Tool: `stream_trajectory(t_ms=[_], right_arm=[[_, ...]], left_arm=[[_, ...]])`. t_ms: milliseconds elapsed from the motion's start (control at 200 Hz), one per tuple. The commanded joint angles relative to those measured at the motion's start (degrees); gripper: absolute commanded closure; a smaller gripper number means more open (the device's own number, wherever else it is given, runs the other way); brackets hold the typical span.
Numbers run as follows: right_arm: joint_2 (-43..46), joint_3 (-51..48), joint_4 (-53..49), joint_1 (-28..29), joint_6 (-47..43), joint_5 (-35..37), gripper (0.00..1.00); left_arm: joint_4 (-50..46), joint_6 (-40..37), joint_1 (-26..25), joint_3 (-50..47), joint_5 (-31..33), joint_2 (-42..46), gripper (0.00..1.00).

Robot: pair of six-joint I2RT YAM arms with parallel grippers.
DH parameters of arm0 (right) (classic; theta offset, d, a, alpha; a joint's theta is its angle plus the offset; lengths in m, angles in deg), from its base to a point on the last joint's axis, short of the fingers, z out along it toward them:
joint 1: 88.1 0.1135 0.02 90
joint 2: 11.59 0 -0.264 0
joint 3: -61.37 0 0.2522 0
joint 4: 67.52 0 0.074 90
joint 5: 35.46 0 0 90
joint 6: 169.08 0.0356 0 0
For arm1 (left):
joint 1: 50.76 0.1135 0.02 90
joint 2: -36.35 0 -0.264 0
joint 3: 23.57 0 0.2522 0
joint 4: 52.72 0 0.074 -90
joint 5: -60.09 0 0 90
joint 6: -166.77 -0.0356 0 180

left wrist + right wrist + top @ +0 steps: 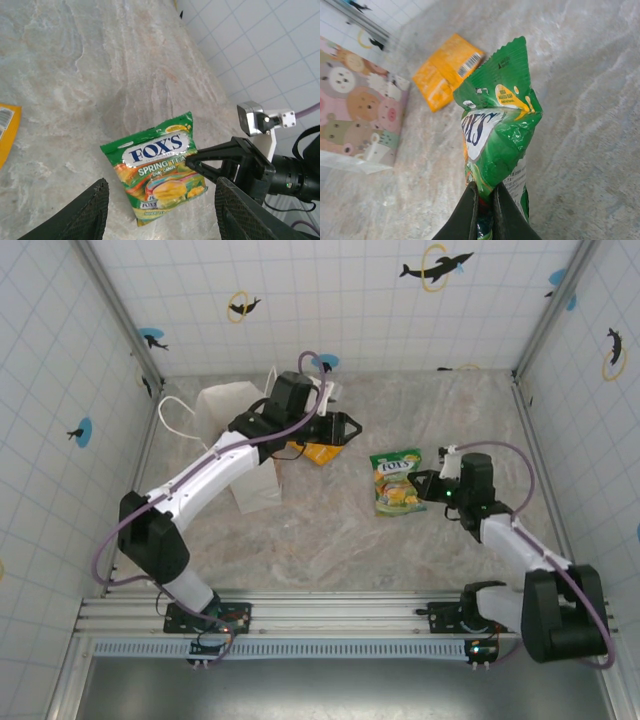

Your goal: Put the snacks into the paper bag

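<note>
Over marble tabletop [330, 540], right tool [484, 192] pinches crumpled glossy green snack packet [500, 130]; left tool [345, 427] gapes empty.

Green snack packet [398, 483] gripped at its edge, orange packet [318, 453] flat beside paper bag [222, 408]

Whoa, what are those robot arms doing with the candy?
The right arm's fingers are pinched shut on one edge of the green candy packet, up above the table. The left arm's fingers are open and hold nothing, close to the white paper bag. An orange packet lies on the table by the bag. Neither of these two snacks is in the bag yet.
</note>
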Motion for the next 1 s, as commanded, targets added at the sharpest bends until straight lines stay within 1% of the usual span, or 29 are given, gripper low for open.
stream_trajectory(t_ms=[0,165,320,435,615,761,996], right_arm=[[5.53,-2.66,8.75,-0.21,3.09,-1.53,1.0],[11.83,-6.1,16.13,-0.35,6.77,-1.66,1.0],[14.63,-6.67,21.07,-0.45,9.14,-2.5,1.0],[15.16,-6.3,24.94,-0.47,11.63,-3.58,1.0],[14.61,-6.73,34.16,-0.47,17.3,-4.68,1.0],[13.26,-6.65,40.64,-0.45,21.17,-5.59,1.0],[11.98,-6.56,46.89,-0.26,24.74,-6.45,1.0]], left_arm=[[6.85,1.2,0.39,-2.3,-2.2,3.32,0.42],[10.71,1.61,0.62,-5.59,-3.32,5.22,0.42],[13.8,1.59,1.25,-7.94,-5.27,6.61,0.42],[17.34,1.73,1.8,-10.5,-7.11,8.12,0.42],[22.89,1.74,2.28,-14.47,-10.47,10.43,0.42],[24.91,1.63,2.33,-15.42,-13.41,10.46,0.41],[27.49,2.21,2.28,-16.29,-16.87,9.94,0.42]])
